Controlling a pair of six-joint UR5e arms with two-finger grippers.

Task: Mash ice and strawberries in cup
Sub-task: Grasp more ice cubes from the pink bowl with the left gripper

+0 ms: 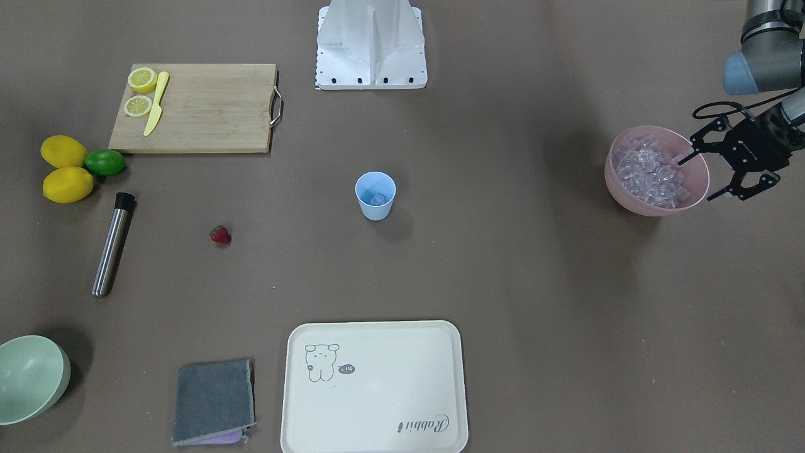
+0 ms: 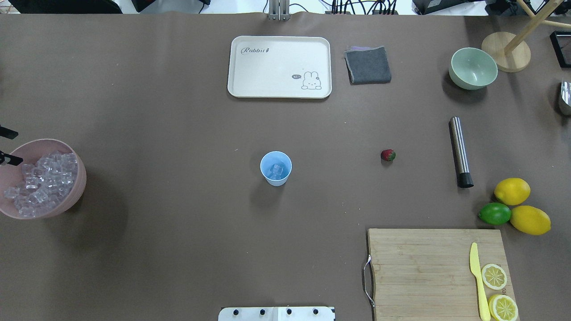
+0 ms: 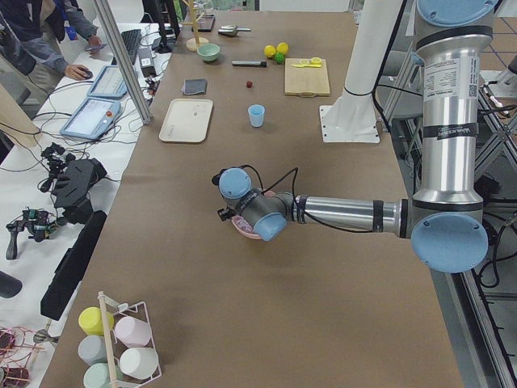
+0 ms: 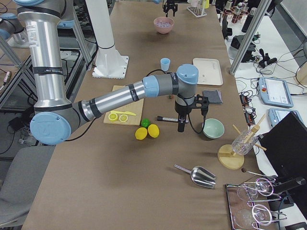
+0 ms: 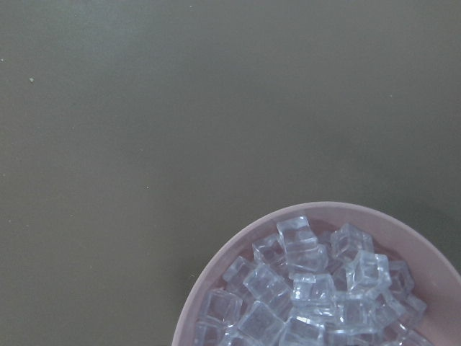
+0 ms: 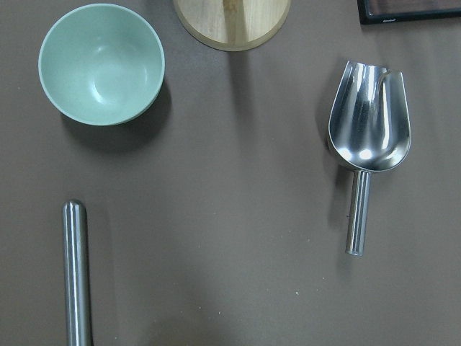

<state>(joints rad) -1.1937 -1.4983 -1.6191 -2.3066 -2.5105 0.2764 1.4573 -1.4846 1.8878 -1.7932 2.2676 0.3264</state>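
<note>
Worktop, from the robot's side:
- The cup (image 2: 276,168) is standing at the middle, with an ice cube (image 2: 277,170) lying in it.
- The strawberry (image 2: 388,155) is lying to its right, well apart, and the metal rod (image 2: 460,151) further right.
- The bowl (image 2: 79,189) is sitting at the left edge, holding ice (image 2: 42,183).
- The tray (image 2: 272,71), cloth (image 2: 368,65) and second bowl (image 2: 473,71) are lying along the far side, left to right.
- The cutting board (image 2: 424,267) is lying near right, carrying a knife (image 2: 477,278) and lemon slices (image 2: 494,276).

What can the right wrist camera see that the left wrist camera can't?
Only the right wrist camera shows a pale green bowl, a shiny metal scoop, one end of a steel rod and the edge of a round wooden base. Only the left wrist camera shows a pink bowl heaped with clear ice. Both look straight down on the same brown table.
</note>
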